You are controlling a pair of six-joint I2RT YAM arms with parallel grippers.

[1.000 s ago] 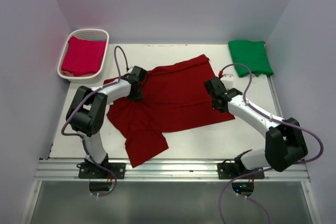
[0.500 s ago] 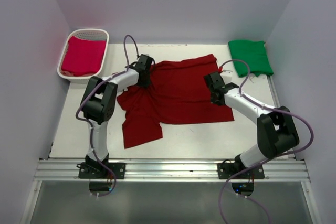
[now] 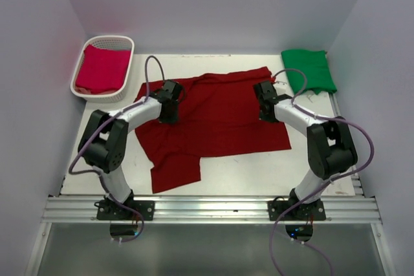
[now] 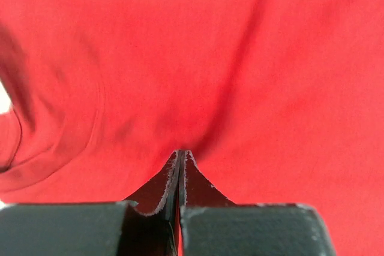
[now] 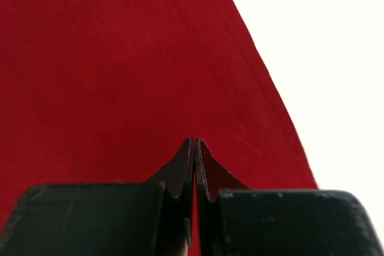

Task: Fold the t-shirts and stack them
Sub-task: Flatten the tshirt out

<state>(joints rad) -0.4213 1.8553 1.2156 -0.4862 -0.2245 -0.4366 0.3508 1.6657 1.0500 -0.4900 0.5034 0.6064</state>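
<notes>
A dark maroon t-shirt (image 3: 220, 114) lies spread on the white table, one sleeve hanging toward the near left. My left gripper (image 3: 169, 108) is shut on the cloth near its left shoulder. In the left wrist view the jaws (image 4: 181, 151) are closed and creases in the shirt (image 4: 240, 58) run into their tips. My right gripper (image 3: 264, 109) is shut and empty over the shirt near its right edge. In the right wrist view its jaws (image 5: 195, 139) are closed with nothing between them, over flat cloth (image 5: 120, 58). A folded bright green t-shirt (image 3: 308, 69) lies at the far right corner. A pinkish crimson t-shirt (image 3: 102, 69) lies in the basket.
The white lattice basket (image 3: 97, 95) stands at the far left corner. White walls enclose the table on three sides. Bare tabletop (image 5: 336, 58) shows to the right of the maroon shirt's edge. A metal rail (image 3: 207, 210) runs along the near edge.
The left gripper dragged the maroon shirt toward the far side. The left gripper then moved back left and nearer, spreading the shirt's left side flatter. The right gripper shifted slightly farther back.
</notes>
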